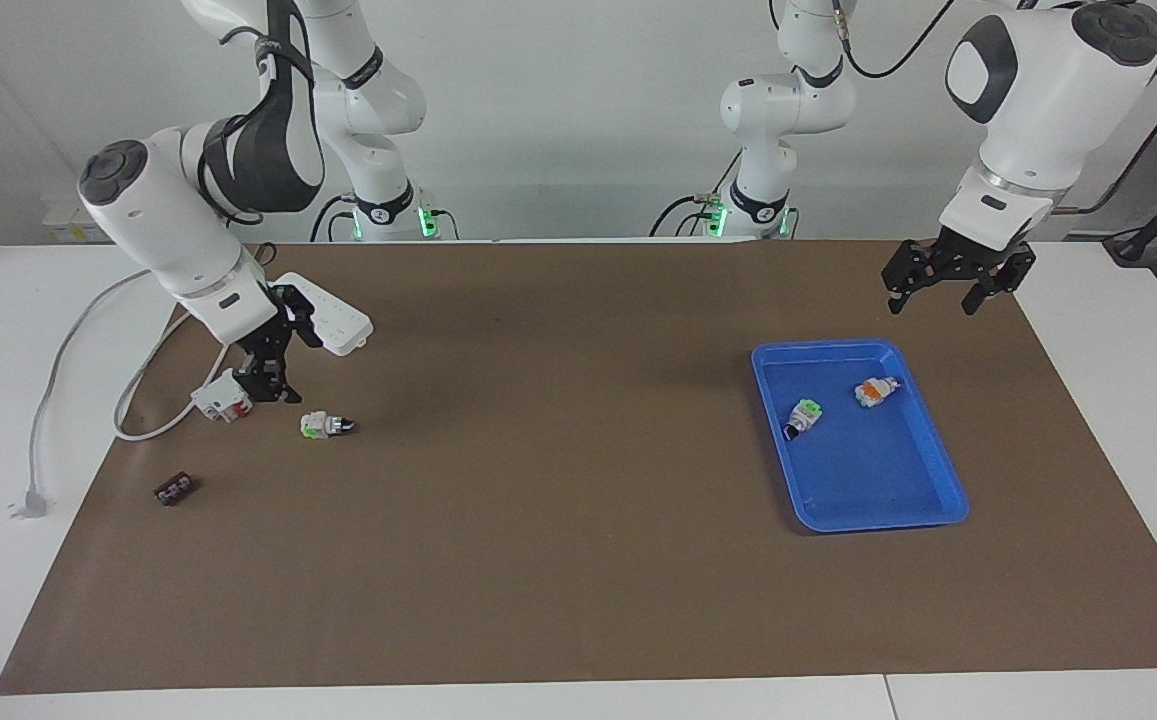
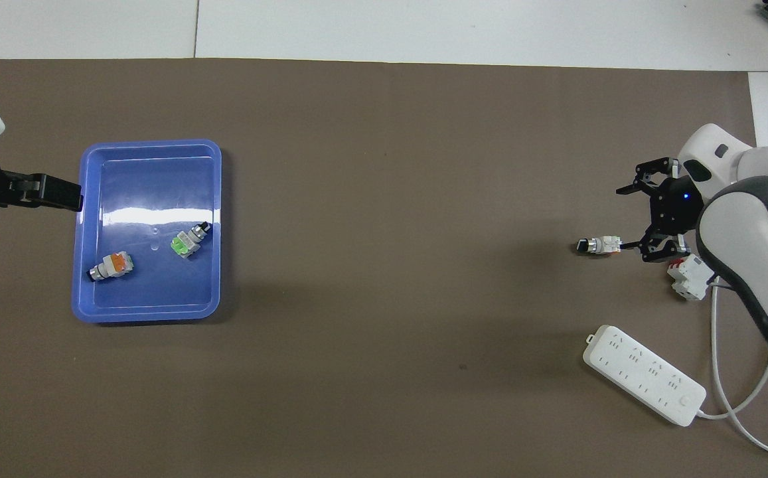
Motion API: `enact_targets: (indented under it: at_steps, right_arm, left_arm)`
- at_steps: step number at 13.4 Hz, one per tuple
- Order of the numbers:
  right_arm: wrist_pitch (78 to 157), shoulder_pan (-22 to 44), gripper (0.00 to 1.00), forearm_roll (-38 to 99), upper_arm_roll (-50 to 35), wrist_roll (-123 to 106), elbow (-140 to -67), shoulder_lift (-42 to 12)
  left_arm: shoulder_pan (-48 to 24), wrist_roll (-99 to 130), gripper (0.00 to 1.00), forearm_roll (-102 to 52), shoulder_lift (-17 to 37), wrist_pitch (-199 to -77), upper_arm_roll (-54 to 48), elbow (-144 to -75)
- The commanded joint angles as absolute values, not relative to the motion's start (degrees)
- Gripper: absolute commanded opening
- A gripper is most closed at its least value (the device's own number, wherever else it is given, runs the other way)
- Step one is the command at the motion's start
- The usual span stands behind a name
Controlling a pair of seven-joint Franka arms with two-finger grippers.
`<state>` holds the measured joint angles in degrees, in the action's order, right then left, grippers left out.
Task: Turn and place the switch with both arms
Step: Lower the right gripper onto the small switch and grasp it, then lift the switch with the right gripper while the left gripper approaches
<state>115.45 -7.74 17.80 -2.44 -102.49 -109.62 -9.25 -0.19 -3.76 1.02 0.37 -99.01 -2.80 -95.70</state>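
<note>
A green-capped switch (image 1: 325,425) lies on its side on the brown mat toward the right arm's end; it also shows in the overhead view (image 2: 599,245). My right gripper (image 1: 273,385) is open and empty, raised over the mat between this switch and a white-and-red block (image 1: 221,398), and touches neither; from overhead the gripper (image 2: 630,218) stands beside the switch. A second green-capped switch (image 1: 804,415) lies in the blue tray (image 1: 938,470). My left gripper (image 1: 933,300) is open and empty, raised beside the tray's left edge in the overhead view.
An orange-capped switch (image 1: 876,391) also lies in the tray (image 2: 148,312). A white power strip (image 1: 333,312) with its cable lies nearer the robots than the right gripper. A small black part (image 1: 176,489) lies on the mat, farther from the robots than the block.
</note>
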Motion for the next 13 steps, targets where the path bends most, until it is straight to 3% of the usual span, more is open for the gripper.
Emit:
enact_targets:
  at_steps: [1,7,13]
  right_arm:
    - [116.98,-9.14,0.96,21.08,-3.08,-108.96,-110.21,-11.76]
    - [121.2,-10.9,0.98,25.58,-3.08,-121.63,-115.91,-13.62]
    - [121.64,-15.11,0.97,27.86,-3.08,-132.35,-115.84,-19.23]
  left_arm:
    - [0.26,-3.34,1.0,1.85,-0.88,-98.88,-3.16,-96.94]
    - [0.26,-3.34,1.0,1.85,-0.88,-98.88,-3.16,-96.94]
    - [0.26,-3.34,1.0,1.85,-0.88,-98.88,-3.16,-96.94]
